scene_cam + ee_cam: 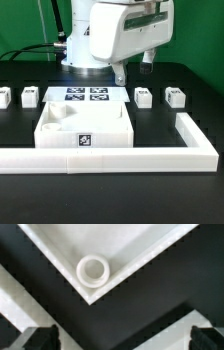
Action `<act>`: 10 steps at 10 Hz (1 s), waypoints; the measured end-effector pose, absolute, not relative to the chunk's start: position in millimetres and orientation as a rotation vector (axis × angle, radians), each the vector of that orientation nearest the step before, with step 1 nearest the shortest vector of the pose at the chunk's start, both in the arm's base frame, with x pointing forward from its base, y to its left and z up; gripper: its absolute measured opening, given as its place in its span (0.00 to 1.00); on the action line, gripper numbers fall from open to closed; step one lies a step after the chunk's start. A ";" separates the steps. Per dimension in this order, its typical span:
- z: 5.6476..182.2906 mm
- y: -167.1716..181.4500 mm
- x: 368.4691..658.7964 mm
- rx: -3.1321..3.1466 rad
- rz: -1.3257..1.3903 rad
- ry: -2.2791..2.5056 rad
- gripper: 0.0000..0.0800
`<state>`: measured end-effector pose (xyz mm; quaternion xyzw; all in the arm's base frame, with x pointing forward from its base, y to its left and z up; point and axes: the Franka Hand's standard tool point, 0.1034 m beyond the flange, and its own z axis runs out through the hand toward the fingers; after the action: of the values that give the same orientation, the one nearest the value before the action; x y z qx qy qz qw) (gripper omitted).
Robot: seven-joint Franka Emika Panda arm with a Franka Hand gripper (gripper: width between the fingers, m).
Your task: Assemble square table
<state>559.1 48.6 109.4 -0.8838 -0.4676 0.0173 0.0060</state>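
Hovering gripper [133,70]: it is carried in the air above and just beyond the near right corner of the square table slab [85,122]; nothing is held and nothing is touched.
Jaw opening: the jaws are spread wide. In the wrist view both fingertips [40,339] are seen well apart, with black table [120,319] and parts of the white rail between them.
Corner socket [93,270]: one round socket at a corner of the slab is framed ahead of the fingertips. The pose is judged to be a look down at that corner, not a grasp, since no part lies within the fingers' reach.
Slab placement: the slab is laid flat with its sockets upward. Its side bearing the tag [85,140] faces the long run of the L-shaped rail [120,157], with a gap between them. This is judged to leave the slab unbraced, so that it could slide when legs are pressed or turned into the sockets.
Leg blocks [143,97]: four small white blocks are stood in a row beyond the slab, two off each far corner and all apart from it. They are judged to be kept there so that each can be picked up without the slab being disturbed.
Marker board [85,95]: it is laid flat just behind the slab, between the two pairs of blocks.
Progress: no leg is seen fitted to the slab, so the assembly is judged to be at an early stage.
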 end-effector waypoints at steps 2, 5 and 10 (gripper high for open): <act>96.9 24.9 546.8 -2.612 0.093 -1.691 0.81; 90.4 27.3 538.4 -2.527 0.108 -1.814 0.81; 84.8 20.6 529.8 -2.403 0.084 -1.979 0.81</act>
<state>529.8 20.6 84.8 -0.7715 -0.6355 0.0269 0.0137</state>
